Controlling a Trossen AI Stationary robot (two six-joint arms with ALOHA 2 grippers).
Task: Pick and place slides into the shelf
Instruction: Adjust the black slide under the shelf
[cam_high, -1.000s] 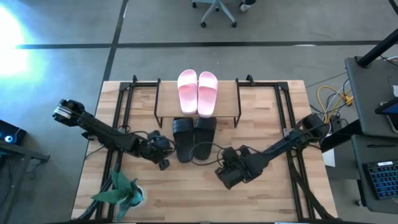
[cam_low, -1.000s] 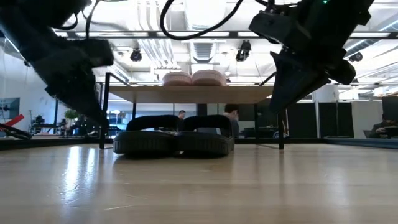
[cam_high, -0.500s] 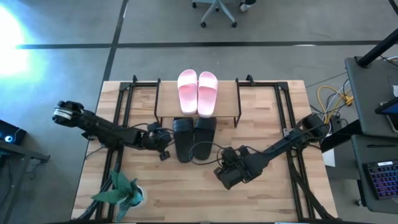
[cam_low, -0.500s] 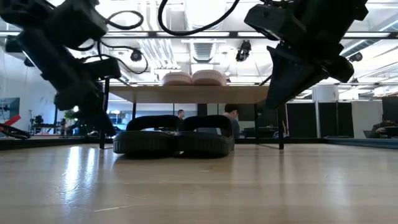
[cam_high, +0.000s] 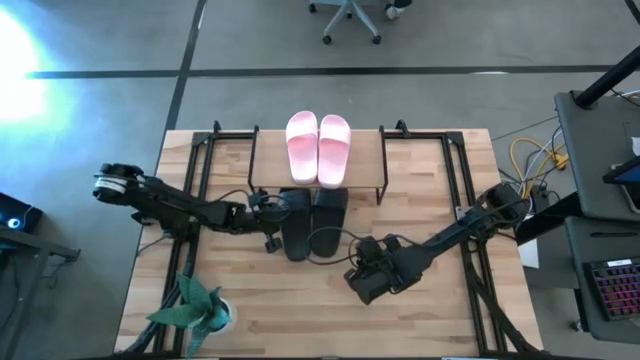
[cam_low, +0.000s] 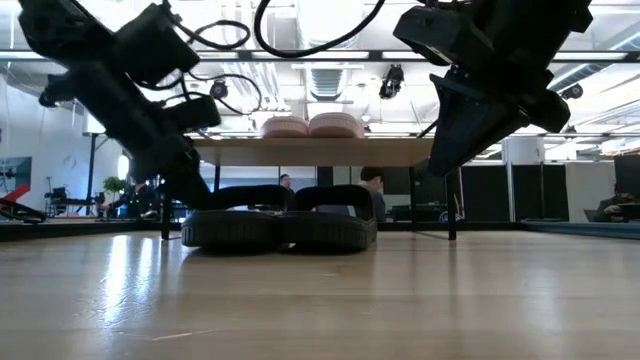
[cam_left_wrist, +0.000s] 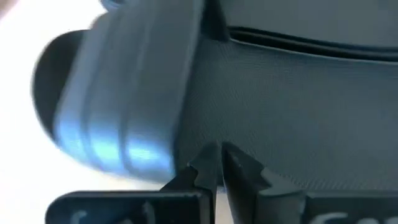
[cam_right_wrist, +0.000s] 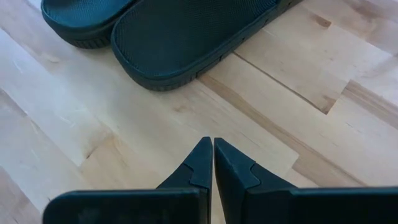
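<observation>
The light pink pair of slides (cam_high: 318, 148) lies side by side on the shelf's wooden top board (cam_high: 365, 165). The dark pair (cam_high: 311, 220) rests sole-down on the table, toes under the shelf (cam_low: 400, 152) and heels sticking out toward the near edge. My left gripper (cam_high: 279, 210) is shut and slants down from the table's left. Its tips (cam_left_wrist: 221, 155) are right at the left dark slide (cam_left_wrist: 292, 106), beside the strap (cam_left_wrist: 124, 99). My right gripper (cam_high: 358, 278) is shut and hovers over bare table near the heels (cam_right_wrist: 180, 37). My left gripper has its shut fingertips (cam_left_wrist: 208, 163) at the left side of the left dark slide (cam_high: 293, 225), slanting down from the table's left. I cannot tell whether they touch it. The slide lies flat on the table.
A green leafy plant (cam_high: 195, 305) stands at the table's near left corner. Black metal frame rails (cam_high: 195, 170) run along the table's left and right sides. Cables loop over the table between the arms (cam_high: 325, 240). Bare wood lies near the front edge (cam_low: 320, 300).
My left gripper has moved from the near-left of the dark pair toward the table's far edge and right. It has come up against the left dark slide's left side, now shut. The slides have stayed put.
</observation>
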